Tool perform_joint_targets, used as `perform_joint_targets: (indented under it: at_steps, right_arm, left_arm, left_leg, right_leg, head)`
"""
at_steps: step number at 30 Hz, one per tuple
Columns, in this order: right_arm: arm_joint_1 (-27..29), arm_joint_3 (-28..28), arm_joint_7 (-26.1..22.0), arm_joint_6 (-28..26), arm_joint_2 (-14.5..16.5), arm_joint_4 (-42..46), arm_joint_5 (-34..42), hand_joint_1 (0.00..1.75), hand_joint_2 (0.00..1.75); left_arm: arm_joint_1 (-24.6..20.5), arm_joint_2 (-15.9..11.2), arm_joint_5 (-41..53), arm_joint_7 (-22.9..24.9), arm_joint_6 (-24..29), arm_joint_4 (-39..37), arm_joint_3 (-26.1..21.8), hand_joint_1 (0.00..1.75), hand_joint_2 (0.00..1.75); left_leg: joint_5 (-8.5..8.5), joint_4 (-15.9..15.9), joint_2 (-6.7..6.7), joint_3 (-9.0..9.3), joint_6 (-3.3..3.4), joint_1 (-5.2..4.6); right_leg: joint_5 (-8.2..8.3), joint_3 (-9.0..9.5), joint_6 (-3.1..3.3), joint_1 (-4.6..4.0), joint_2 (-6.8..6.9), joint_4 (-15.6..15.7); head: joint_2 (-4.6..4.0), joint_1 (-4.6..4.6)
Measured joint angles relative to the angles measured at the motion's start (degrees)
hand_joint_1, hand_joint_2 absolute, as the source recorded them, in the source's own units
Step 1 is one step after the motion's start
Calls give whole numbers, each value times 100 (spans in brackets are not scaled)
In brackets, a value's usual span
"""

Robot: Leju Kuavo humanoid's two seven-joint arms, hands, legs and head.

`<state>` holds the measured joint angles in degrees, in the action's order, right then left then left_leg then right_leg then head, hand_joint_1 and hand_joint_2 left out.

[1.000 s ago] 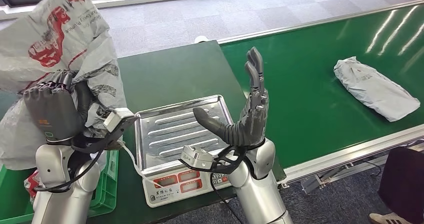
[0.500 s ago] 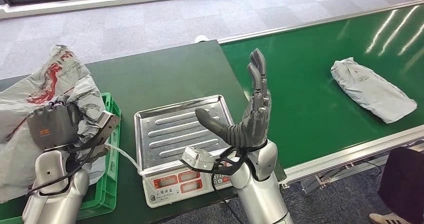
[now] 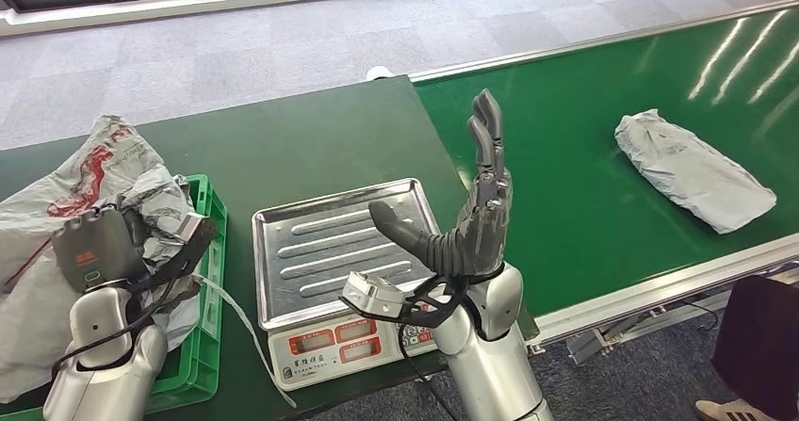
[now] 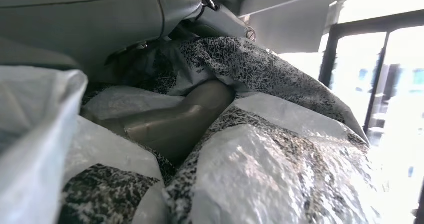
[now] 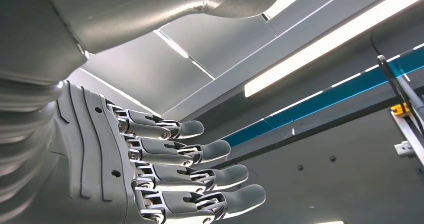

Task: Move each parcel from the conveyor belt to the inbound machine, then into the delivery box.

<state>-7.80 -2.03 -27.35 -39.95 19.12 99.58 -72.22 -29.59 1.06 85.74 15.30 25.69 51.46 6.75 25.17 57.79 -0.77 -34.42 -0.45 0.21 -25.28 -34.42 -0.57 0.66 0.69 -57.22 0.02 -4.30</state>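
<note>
Crate (image 3: 209,251) left of scale (image 3: 330,251); conveyor belt (image 3: 584,186) right.

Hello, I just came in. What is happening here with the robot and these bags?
The robot sorts parcels. Its left hand grips a grey parcel with red print and holds it over the green delivery box at the table's left end. The right hand is raised above the scale, fingers together, holding nothing; the scale's metal tray has no parcel on it. One more grey parcel lies on the green conveyor belt, not yet picked up.
</note>
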Motion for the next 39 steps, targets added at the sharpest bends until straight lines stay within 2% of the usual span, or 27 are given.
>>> perform_joint_targets:
  at_steps: [3,10,18,23,24,27,28,30,34,37,39]
  right_arm:
    - [1,0,79,0,0,0,-67,0,175]
    - [4,0,287,0,0,11,-243,0,175]
    - [101,0,676,0,-7,220,-546,0,175]
    - [102,-1,843,0,-7,236,-683,0,175]
    - [103,-1,852,0,-7,236,-697,0,175]
    - [108,-1,841,0,-7,236,-702,0,175]
    - [115,0,830,0,-7,236,-697,0,175]
    - [150,0,804,0,-11,236,-671,0,175]
    - [216,0,754,0,-18,236,-605,0,175]
    - [254,0,736,0,-24,236,-584,0,175]
    - [279,0,722,0,-27,236,-558,0,175]
  left_arm:
    - [-34,-40,9,407,-156,-178,-20,175,175]
    - [-21,-56,11,481,-720,-385,-76,175,175]
    - [895,-65,16,629,-1582,686,-98,175,175]
    - [1133,-91,16,479,-1771,933,-228,175,175]
    - [1160,-93,16,438,-1810,951,-257,148,175]
    - [1231,-93,17,371,-1889,983,-325,17,175]
    - [1254,-93,17,367,-1871,996,-335,0,175]
    - [1307,-91,18,367,-1693,1046,-366,0,175]
    - [1454,-62,18,329,-1161,1206,-497,0,0]
    - [1544,-41,18,263,-955,1315,-570,0,0]
    - [1643,-22,14,144,-616,1428,-632,0,0]
  left_leg:
    - [0,0,1,0,0,0]
    - [0,0,0,1,0,0]
    - [11,0,-10,3,-4,-1]
    - [11,-2,-9,4,-4,0]
    - [11,-2,-9,6,-4,0]
    - [11,-2,-10,12,-4,0]
    - [11,-2,-10,13,-5,0]
    - [12,-3,-10,14,-5,0]
    - [15,-3,-13,14,-7,0]
    - [15,-3,-12,13,-8,0]
    - [16,-3,-13,13,-8,0]
  right_leg:
    - [0,0,0,-1,0,0]
    - [0,1,0,0,0,0]
    - [-8,1,3,0,-10,0]
    - [-9,3,5,-1,-9,0]
    - [-9,4,5,-1,-9,0]
    - [-9,9,5,0,-9,0]
    - [-9,11,5,1,-9,-1]
    - [-10,12,5,1,-9,-1]
    - [-11,9,6,0,-11,0]
    - [-13,9,7,-1,-10,0]
    - [-13,6,7,-1,-10,0]
  head:
    - [0,1]
    - [0,-1]
    - [-1,0]
    - [-1,0]
    - [0,0]
    - [0,0]
    - [0,0]
    - [-1,-1]
    - [0,0]
    - [-1,0]
    - [-1,1]
